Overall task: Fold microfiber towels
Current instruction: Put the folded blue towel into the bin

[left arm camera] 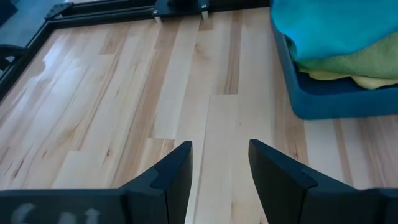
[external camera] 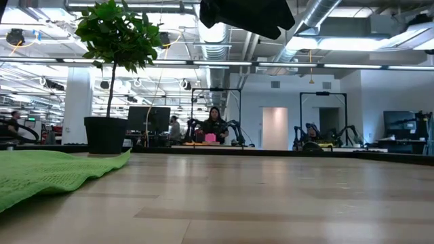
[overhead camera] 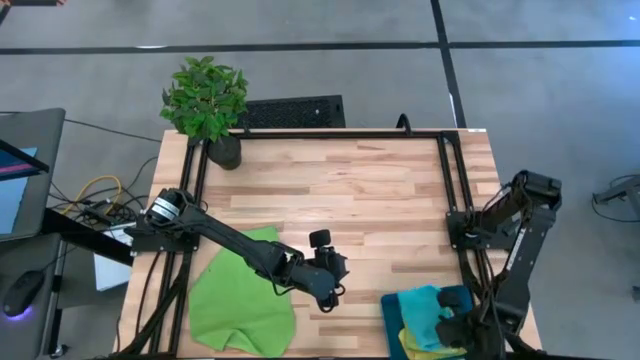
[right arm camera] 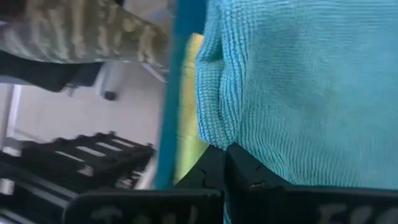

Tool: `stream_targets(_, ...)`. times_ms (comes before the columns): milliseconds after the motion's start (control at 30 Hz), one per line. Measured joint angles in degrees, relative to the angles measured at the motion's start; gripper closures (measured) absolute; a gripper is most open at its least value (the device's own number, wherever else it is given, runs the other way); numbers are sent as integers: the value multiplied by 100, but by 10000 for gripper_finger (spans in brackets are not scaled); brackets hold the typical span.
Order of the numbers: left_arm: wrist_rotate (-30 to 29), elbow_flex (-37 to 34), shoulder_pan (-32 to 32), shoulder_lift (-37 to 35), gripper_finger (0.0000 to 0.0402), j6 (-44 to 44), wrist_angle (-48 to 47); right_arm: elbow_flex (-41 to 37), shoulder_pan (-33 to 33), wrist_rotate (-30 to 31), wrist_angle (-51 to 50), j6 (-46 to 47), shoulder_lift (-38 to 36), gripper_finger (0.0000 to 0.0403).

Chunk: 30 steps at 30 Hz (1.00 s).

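- Landmark: the blue rectangular bin (overhead camera: 392, 318) is sitting at the near right corner of the pale wooden table (overhead camera: 340, 190).
- The turquoise microfiber towel (overhead camera: 425, 305) is lying on top of the pile inside the bin, with a lime green towel (left arm camera: 367, 62) and a bright yellow towel (left arm camera: 367, 81) showing beneath it.
- The right gripper (right arm camera: 225, 152) is reaching into the bin, its fingers pressed nearly together and pinching a fold of the turquoise towel.
- The second lime green microfiber towel (overhead camera: 240, 300) is lying spread, partly rumpled, on the table well to the left of the bin.
- The left gripper (left arm camera: 221, 165) is hovering over bare wood between that towel and the bin, fingers apart and holding nothing.
- Risk, as judged: the pinch looks shallow, so the cloth could be slipping free on lifting; alternatively, clinging pile could be dragging the towels underneath out with it.
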Motion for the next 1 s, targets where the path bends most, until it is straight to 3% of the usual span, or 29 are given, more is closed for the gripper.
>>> stream_targets(300,0,0,0,0,251,11,-7,2,11,-125,535,45,123,385)
stream_targets(700,2,0,0,0,251,15,-26,2,-333,-119,701,174,123,304)
stream_targets(1000,192,0,-17,0,251,153,-57,2,-403,-144,654,532,123,199)
